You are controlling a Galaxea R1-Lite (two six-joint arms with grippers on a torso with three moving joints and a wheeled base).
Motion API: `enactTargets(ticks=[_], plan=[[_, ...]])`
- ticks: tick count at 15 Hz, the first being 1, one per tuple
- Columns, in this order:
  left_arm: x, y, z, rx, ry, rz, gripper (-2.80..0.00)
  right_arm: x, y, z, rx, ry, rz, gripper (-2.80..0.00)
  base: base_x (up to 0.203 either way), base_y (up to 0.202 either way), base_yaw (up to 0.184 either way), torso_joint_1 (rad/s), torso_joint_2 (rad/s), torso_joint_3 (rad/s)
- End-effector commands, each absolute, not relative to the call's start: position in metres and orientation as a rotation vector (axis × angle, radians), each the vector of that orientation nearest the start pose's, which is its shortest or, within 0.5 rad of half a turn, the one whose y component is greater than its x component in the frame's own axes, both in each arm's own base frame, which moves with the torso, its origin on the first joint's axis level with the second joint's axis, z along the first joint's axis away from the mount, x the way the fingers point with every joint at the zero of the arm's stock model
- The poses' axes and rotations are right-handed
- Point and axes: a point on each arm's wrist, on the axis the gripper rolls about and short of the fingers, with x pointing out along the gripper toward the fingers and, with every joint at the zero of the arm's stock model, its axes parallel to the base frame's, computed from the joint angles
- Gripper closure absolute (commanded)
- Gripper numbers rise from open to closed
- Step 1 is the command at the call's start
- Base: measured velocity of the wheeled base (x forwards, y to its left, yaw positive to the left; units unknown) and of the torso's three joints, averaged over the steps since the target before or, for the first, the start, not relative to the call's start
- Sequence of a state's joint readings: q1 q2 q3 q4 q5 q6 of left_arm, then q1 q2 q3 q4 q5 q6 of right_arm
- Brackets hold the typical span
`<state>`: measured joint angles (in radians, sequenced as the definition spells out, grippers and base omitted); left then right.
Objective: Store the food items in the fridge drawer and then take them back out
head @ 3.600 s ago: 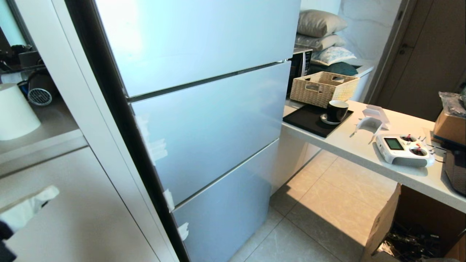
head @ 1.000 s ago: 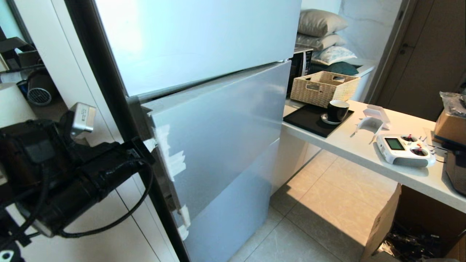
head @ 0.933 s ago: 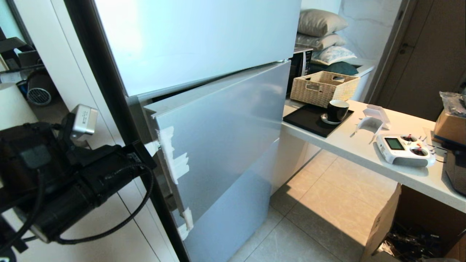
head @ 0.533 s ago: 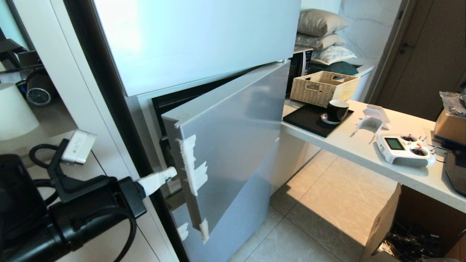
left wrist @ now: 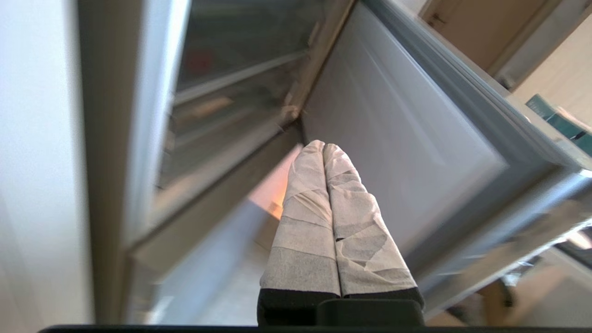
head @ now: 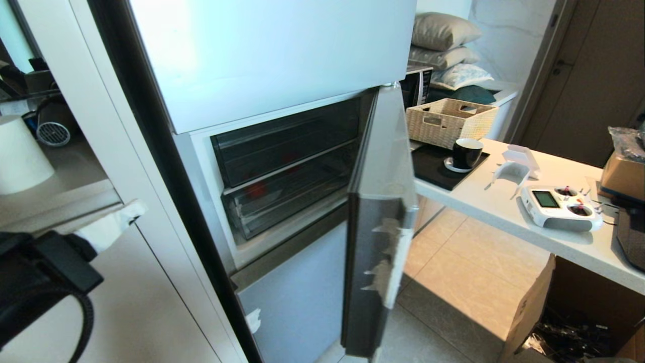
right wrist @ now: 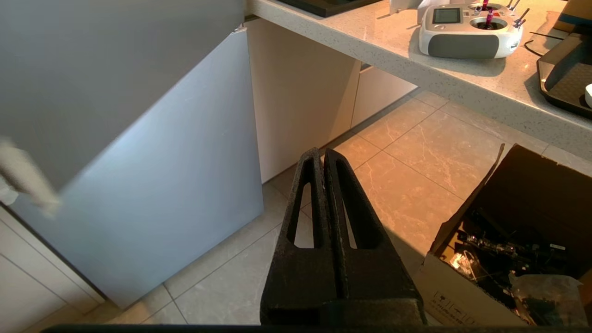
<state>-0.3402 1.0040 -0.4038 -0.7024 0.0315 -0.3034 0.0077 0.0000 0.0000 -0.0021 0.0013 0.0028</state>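
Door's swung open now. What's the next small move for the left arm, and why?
Probably draw the left gripper back, away from the fridge. The middle door stands wide, both drawers are shut, and red shapes show behind their fronts. Its jaws are shut and empty.

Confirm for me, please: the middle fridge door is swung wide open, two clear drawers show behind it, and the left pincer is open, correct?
Not quite. The middle fridge door is swung wide open and two clear drawers, upper and lower, show behind it, but the left pincer is shut: the left wrist view shows its taped fingers pressed together, holding nothing.
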Motion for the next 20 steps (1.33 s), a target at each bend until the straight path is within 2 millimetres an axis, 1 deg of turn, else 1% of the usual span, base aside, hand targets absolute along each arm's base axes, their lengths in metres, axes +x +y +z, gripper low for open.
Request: enactTargets(ticks=[1, 2, 5, 6, 7, 8, 9, 10, 11, 12, 13, 15, 17, 19, 20], plan=[[0.072, -0.022, 0.238, -0.282, -0.141, -0.271, 0.00, -0.023, 0.000, 0.076, 0.003, -0.002, 0.009, 0.00, 0.000, 0.000, 0.000, 0.000, 0.00, 0.000], [0.058, -0.016, 0.234, -0.218, -0.140, -0.197, 0.00, -0.023, 0.000, 0.076, 0.003, 0.000, 0.009, 0.00, 0.000, 0.000, 0.000, 0.000, 0.00, 0.000], [0.028, 0.002, 0.212, -0.089, -0.150, 0.102, 0.00, -0.023, 0.000, 0.076, 0.003, 0.000, 0.010, 0.00, 0.000, 0.000, 0.000, 0.000, 0.00, 0.000], [0.016, 0.004, 0.200, -0.056, -0.164, 0.199, 0.00, -0.023, 0.000, 0.076, 0.003, 0.000, 0.008, 0.00, 0.000, 0.000, 0.000, 0.000, 0.00, 0.000], [0.006, 0.004, 0.179, -0.015, -0.154, 0.257, 0.00, -0.023, 0.000, 0.076, 0.003, -0.002, 0.009, 0.00, 0.000, 0.000, 0.000, 0.000, 0.00, 0.000], [0.001, 0.003, 0.151, 0.025, -0.107, 0.252, 0.00, -0.023, 0.000, 0.076, 0.003, -0.002, 0.009, 0.00, 0.000, 0.000, 0.000, 0.000, 0.00, 0.000], [0.002, 0.002, 0.123, 0.060, -0.030, 0.198, 0.00, -0.023, 0.000, 0.076, 0.003, -0.001, 0.009, 0.00, 0.000, 0.000, 0.000, 0.000, 0.00, 0.000], [0.003, 0.000, 0.104, 0.080, 0.062, 0.107, 0.00, -0.023, 0.000, 0.076, 0.002, -0.002, 0.009, 0.00, 0.000, 0.000, 0.000, 0.000, 0.00, 0.000], [0.002, -0.002, 0.089, 0.083, 0.174, 0.013, 0.00, -0.023, 0.000, 0.076, 0.003, -0.002, 0.009, 0.00, 0.000, 0.000, 0.000, 0.000, 0.00, 0.000], [0.000, -0.003, 0.086, 0.088, 0.258, -0.018, 0.00, -0.023, 0.000, 0.076, 0.003, -0.001, 0.009, 0.00, 0.000, 0.000, 0.000, 0.000, 0.00, 0.000], [-0.001, -0.003, 0.086, 0.098, 0.296, -0.061, 0.00, -0.023, 0.000, 0.076, 0.003, -0.002, 0.009, 0.00, 0.000, 0.000, 0.000, 0.000, 0.00, 0.000], [-0.001, -0.003, 0.088, 0.119, 0.300, -0.172, 0.00, -0.023, 0.000, 0.076, 0.002, 0.000, 0.009, 0.00, 0.000, 0.000, 0.000, 0.000, 0.00, 0.000], [-0.003, -0.002, 0.088, 0.128, 0.206, -0.172, 0.00, -0.023, 0.000, 0.076, 0.002, 0.000, 0.008, 0.00, 0.000, 0.000, 0.000, 0.000, 0.00, 0.000], [-0.011, -0.001, 0.085, 0.134, 0.097, -0.067, 0.00, -0.023, 0.000, 0.076, 0.002, 0.000, 0.009, 0.00, 0.000, 0.000, 0.000, 0.000, 0.00, 0.000], [-0.016, 0.000, 0.083, 0.136, 0.058, -0.040, 0.00, -0.023, 0.000, 0.076, 0.002, 0.000, 0.009, 0.00, 0.000, 0.000, 0.000, 0.000, 0.00, 0.000]])
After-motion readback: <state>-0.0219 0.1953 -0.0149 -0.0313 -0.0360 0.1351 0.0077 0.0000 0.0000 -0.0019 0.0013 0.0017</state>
